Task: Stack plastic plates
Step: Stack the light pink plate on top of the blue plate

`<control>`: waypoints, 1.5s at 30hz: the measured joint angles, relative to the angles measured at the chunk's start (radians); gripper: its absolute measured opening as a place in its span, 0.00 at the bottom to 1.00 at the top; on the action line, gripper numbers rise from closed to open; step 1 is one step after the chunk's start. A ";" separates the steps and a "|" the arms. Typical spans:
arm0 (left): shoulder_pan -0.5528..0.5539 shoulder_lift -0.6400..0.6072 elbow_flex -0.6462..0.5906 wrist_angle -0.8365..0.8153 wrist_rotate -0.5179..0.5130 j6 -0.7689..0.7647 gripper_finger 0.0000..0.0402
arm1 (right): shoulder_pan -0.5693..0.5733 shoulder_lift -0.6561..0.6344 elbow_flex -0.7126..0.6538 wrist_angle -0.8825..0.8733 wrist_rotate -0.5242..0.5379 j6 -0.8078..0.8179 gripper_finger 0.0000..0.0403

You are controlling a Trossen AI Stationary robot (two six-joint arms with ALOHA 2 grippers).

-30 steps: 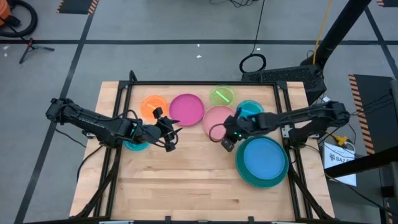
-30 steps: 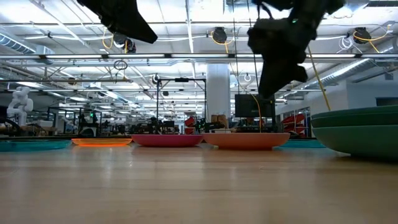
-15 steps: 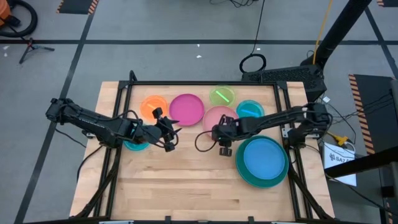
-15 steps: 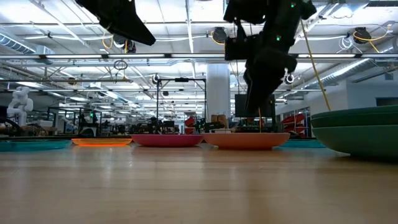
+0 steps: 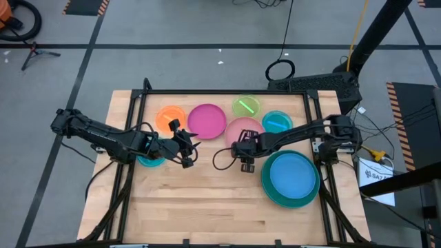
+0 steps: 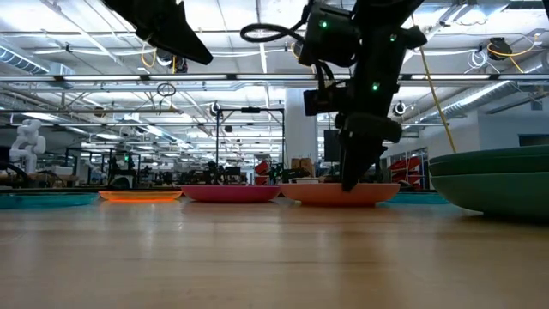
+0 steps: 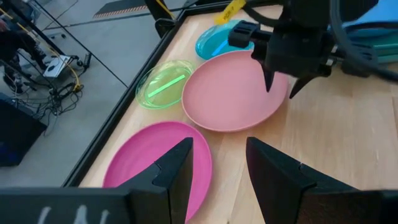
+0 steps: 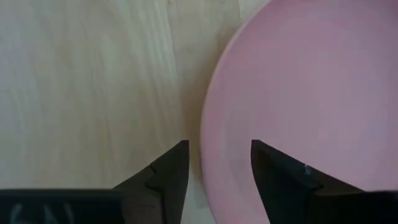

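The pink plate lies flat near the table's middle. Round it lie the magenta plate, the orange plate, the lime plate and a small light blue plate. A large blue plate tops a teal stack at the near right. My right gripper points down, open, astride the pink plate's near-left rim. My left gripper hovers open above the table, left of the magenta plate's near edge. A small teal plate lies partly under the left arm. My right gripper comes from above with one finger over the bare wood and the other over the pink plate's inside, the rim between them. Whether either fingertip touches the plate I cannot tell. The plate lies flat on the table.
The near half of the table is bare wood except for the stack at its right. A black frame runs along the far edge and the sides. The plates lie close together, the pink one's far rim next to the lime and light blue ones.
My right gripper has moved toward the table's left and come down from above the pink plate's near side to its near-left rim, turning to point straight down. The plates and my left arm have kept still.
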 joint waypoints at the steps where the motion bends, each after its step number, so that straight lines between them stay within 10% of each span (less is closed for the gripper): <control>1: 0.000 0.000 0.000 0.000 0.000 0.000 0.38 | 0.000 0.007 0.000 0.002 0.000 0.002 0.40; 22: 0.000 0.000 0.000 0.001 0.000 0.001 0.38 | 0.000 0.038 0.001 0.035 -0.014 0.047 0.03; 45: 0.000 0.000 0.000 0.002 0.000 0.009 0.38 | 0.160 0.020 0.339 -0.497 0.053 0.135 0.01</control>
